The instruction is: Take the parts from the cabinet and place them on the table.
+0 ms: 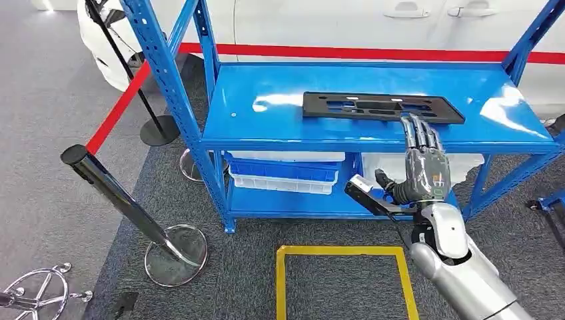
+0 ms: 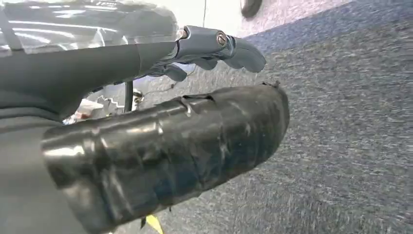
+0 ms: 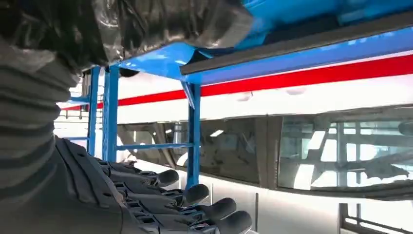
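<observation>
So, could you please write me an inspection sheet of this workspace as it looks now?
Surface: blue shelf top, glossy with glare.
Job's things: long black part lying flat on the shelf top.
Clutter: blue and white bins on the lower shelf.
Hands: right hand raised at the shelf's front edge, fingers extended to the part's near edge; contact unclear. Left hand over grey carpet, empty.
Cables: thin black cable at the right wrist.
Surroundings: white car, red barrier belt, stanchions, yellow floor marking.
</observation>
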